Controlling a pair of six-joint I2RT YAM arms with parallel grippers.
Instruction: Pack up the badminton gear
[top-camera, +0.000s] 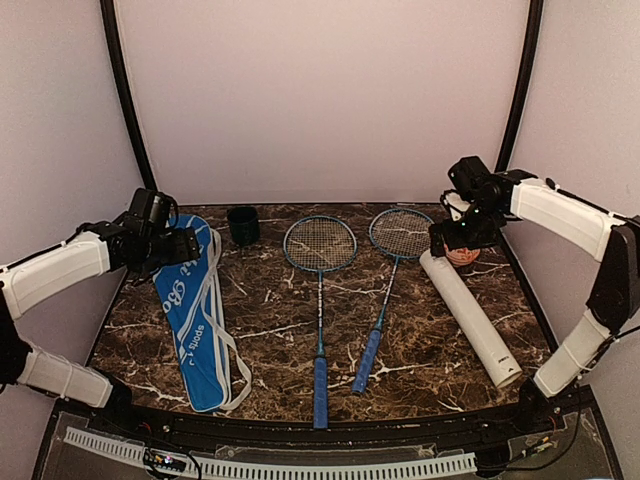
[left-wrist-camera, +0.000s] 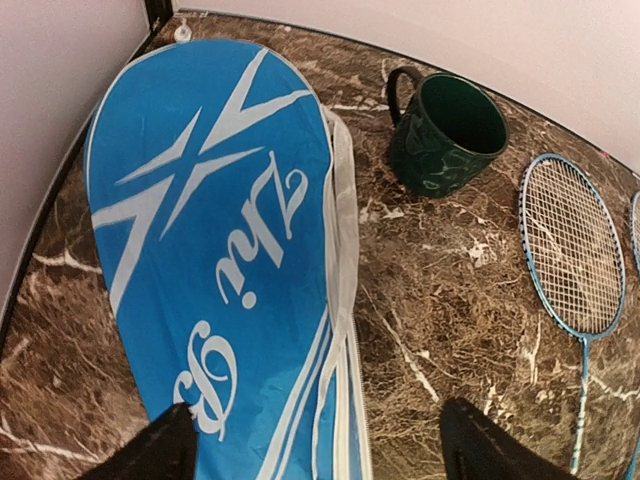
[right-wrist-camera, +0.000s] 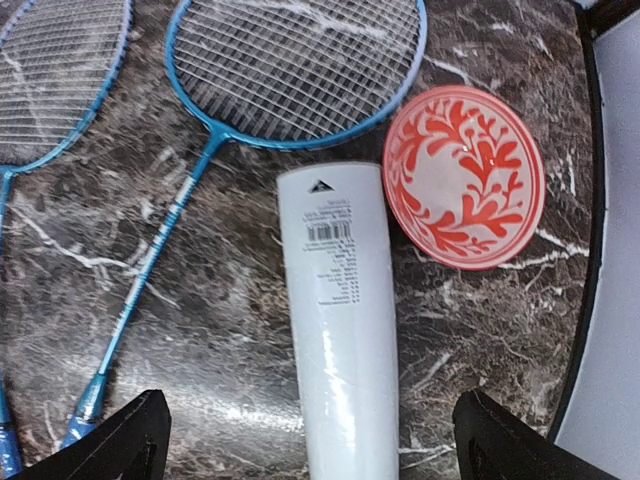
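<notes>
Dark marble tabletop (top-camera: 270, 300). Blue racket bag (top-camera: 190, 320) flat along its left side, white lettering up, contents hidden. Left racket (top-camera: 320, 244) and right racket (top-camera: 400, 232) mid-table, heads far, blue grips near. Labelled white tube (top-camera: 470, 320) at right, contents unseen. Green mug (top-camera: 243, 224) beside bag top. Red-patterned bowl (right-wrist-camera: 463, 178) by tube's far end. Left end effector (left-wrist-camera: 315, 445) over bag, right end effector (right-wrist-camera: 310, 435) over tube, fingers apart on both.
</notes>
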